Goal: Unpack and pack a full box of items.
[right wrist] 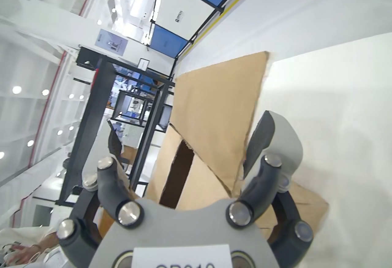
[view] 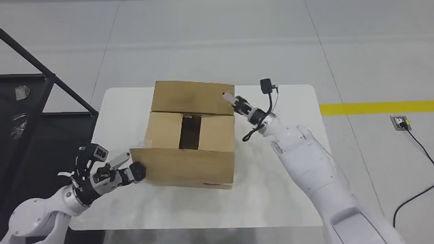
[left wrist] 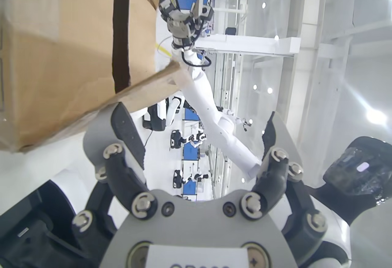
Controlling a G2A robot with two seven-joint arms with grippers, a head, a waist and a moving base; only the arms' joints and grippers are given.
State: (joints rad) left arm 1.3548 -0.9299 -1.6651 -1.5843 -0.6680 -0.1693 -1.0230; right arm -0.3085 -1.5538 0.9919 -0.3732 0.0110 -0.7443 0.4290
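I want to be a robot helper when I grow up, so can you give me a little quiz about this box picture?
1. True or false: the cardboard box sits on the white table.
2. The left tool is: A) open, B) shut on a flap, C) holding a cup.
3. Fill in: the right tool is at a corner of the box's ___ flap (near or far from the robot).
Key: 1 true; 2 A; 3 far, meaning the far flap.
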